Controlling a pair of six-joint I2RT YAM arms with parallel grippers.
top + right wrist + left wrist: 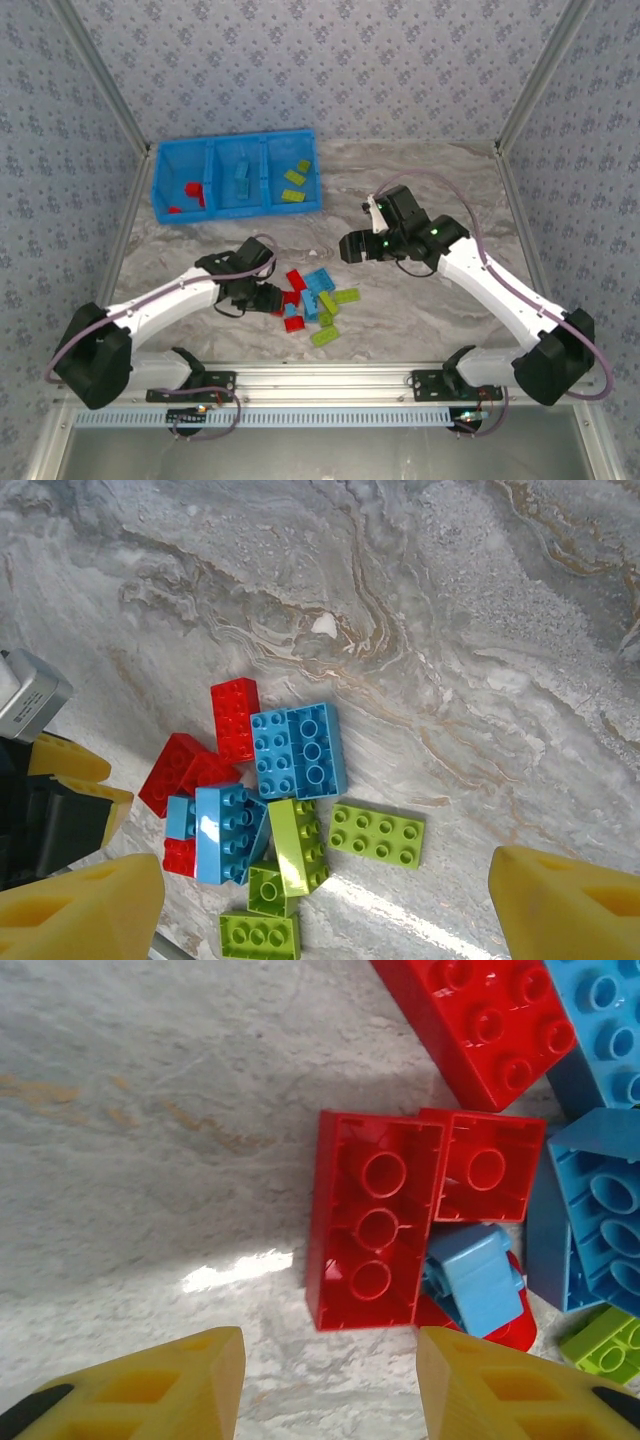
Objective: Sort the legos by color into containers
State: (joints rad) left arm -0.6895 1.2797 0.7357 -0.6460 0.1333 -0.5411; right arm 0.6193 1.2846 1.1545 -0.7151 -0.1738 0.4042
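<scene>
1. On the marble-patterned table [340,170], just ahead of the two arms, we are seeing a loose pile of legos [312,298] lying with red, light blue and lime green mixed together.
2. At the far left, the blue bin [160,190] is sitting with its three compartments side by side. It is holding red bricks [190,190] in the left one, light blue bricks [241,180] in the middle one and lime green bricks [295,180] in the right one.
3. The left gripper [272,297] is hovering at the left edge of the pile. We are finding its yellow fingers spread apart, with nothing between them.
4. In the left wrist view, an upturned red brick [372,1222] is lying just ahead of the left gripper [330,1350]. A smaller upturned red brick [485,1167] is touching its side.
5. The right gripper [350,245] is hanging above the table beyond the pile and apart from it. Its fingers are standing wide apart and gripping nothing.
6. In the right wrist view, a flat lime green brick [376,835] is lying at the pile's edge, below the right gripper [320,880].
</scene>
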